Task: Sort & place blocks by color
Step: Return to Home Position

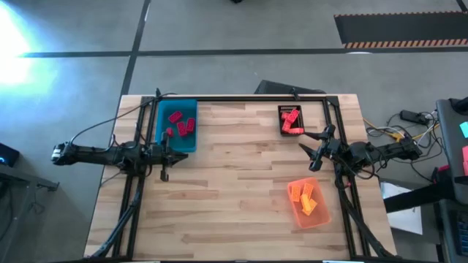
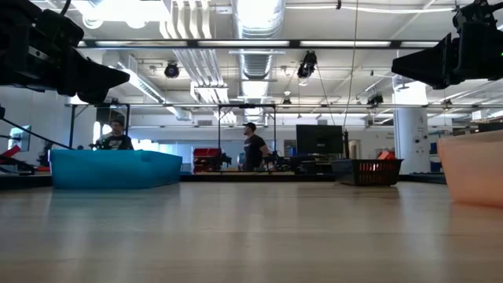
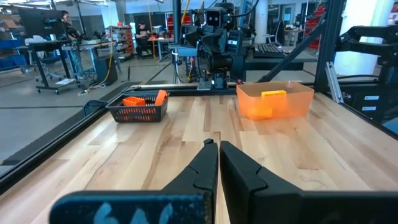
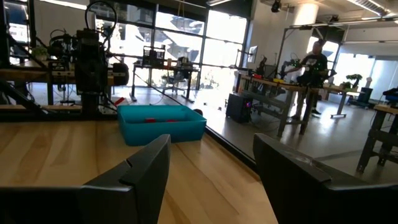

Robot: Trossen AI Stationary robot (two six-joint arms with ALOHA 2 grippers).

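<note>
Red blocks (image 1: 181, 124) lie in the blue tray (image 1: 191, 139) at the far left. Pinkish-red blocks (image 1: 291, 120) lie in the black tray (image 1: 281, 111) at the far right. Orange-yellow blocks (image 1: 306, 199) lie in the translucent orange tray (image 1: 322, 215) at the near right. My left gripper (image 1: 178, 155) is shut and empty, just near of the blue tray; its closed fingers show in the left wrist view (image 3: 214, 148). My right gripper (image 1: 311, 152) is open and empty, between the black and orange trays; its fingers stand wide apart in the right wrist view (image 4: 211, 152).
The wooden table top (image 1: 234, 183) lies bare between the trays. A black frame (image 1: 241, 98) runs along the far edge and both sides. In the low view the blue tray (image 2: 114, 169), black tray (image 2: 369, 169) and orange tray (image 2: 471, 169) stand on the table, with people in the room beyond.
</note>
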